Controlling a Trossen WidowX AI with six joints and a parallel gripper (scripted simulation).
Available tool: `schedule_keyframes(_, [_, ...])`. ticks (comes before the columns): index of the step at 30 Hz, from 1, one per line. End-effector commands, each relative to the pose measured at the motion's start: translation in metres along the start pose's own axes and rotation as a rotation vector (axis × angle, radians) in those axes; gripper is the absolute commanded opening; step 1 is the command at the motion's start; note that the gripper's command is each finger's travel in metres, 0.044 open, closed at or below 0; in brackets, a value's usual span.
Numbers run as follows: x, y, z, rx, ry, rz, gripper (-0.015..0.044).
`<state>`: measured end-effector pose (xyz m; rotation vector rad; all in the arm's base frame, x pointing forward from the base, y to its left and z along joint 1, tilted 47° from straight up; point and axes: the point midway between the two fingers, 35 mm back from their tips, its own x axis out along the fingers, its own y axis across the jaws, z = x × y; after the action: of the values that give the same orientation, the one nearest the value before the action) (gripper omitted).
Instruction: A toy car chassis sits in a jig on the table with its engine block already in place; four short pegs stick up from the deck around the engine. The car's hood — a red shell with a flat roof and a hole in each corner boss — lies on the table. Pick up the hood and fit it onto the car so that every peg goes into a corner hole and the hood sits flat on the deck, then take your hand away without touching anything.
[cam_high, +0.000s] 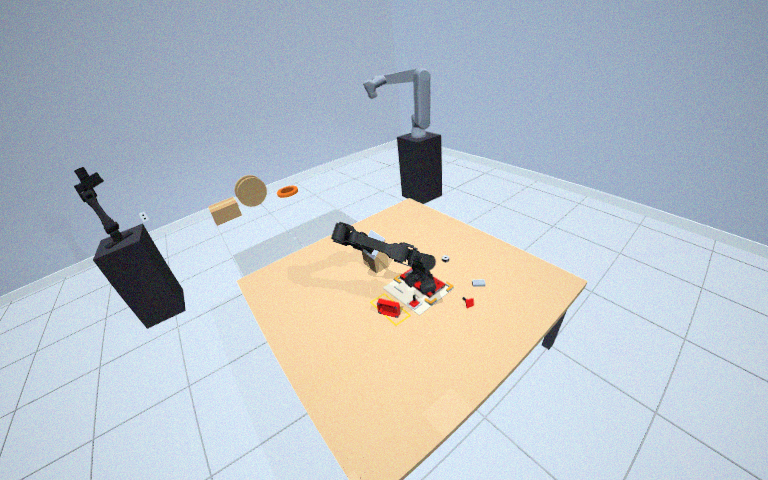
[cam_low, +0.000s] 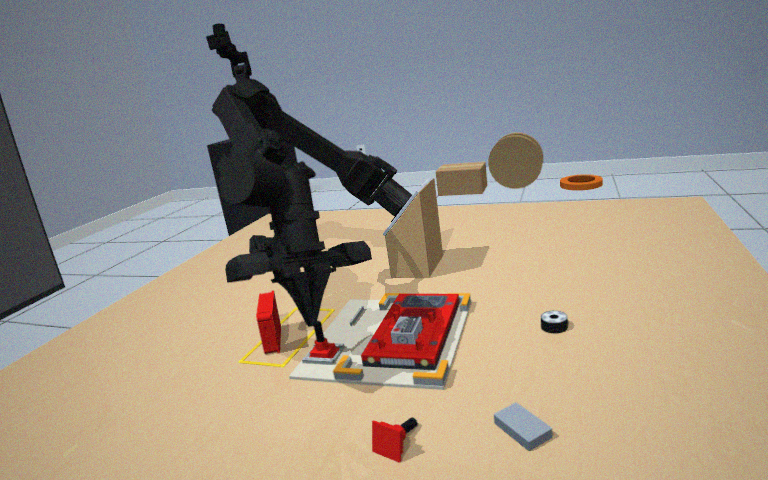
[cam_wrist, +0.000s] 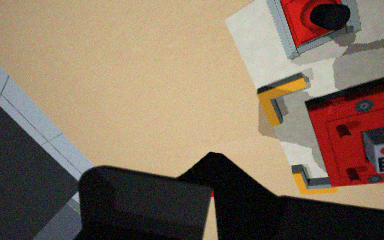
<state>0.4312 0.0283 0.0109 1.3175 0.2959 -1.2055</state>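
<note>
The red hood (cam_high: 388, 307) (cam_low: 269, 323) stands on its side, its hollow face showing in the top view, at the yellow outline. The red chassis (cam_low: 444, 326) (cam_wrist: 332, 150) sits in the jig with the grey engine block (cam_low: 406, 330) (cam_wrist: 374, 150) on its deck. Short red pegs stand around the engine. My gripper (cam_low: 313, 323) (cam_wrist: 214, 159) is shut and empty, pointing down between hood and chassis, close to the black knob of a red part in the exterior view. In the wrist view the fingers hide all but a red sliver beneath.
The knobbed red part (cam_low: 323, 349) (cam_wrist: 300, 25) sits in a grey holder on the pale jig board (cam_low: 311, 373) (cam_wrist: 250, 40). Another knobbed red part (cam_high: 468, 302) (cam_low: 387, 440), a grey block (cam_high: 478, 283) (cam_low: 522, 425) and a wheel (cam_high: 445, 258) (cam_low: 553, 321) lie around it. A slanted wooden block (cam_low: 413, 249) stands behind.
</note>
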Motion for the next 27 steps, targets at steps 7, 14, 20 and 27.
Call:
schedule_keyframes(7, [-0.054,-0.036,0.128,0.382,-0.351,-0.117,0.0000])
schedule_keyframes(14, [-0.068,-0.044,0.152,0.450,-0.424,-0.119,0.0000])
schedule_keyframes(20, [-0.068,-0.044,0.152,0.450,-0.424,-0.119,0.0000])
schedule_keyframes(27, [-0.048,-0.047,0.159,0.450,-0.424,-0.119,0.0000])
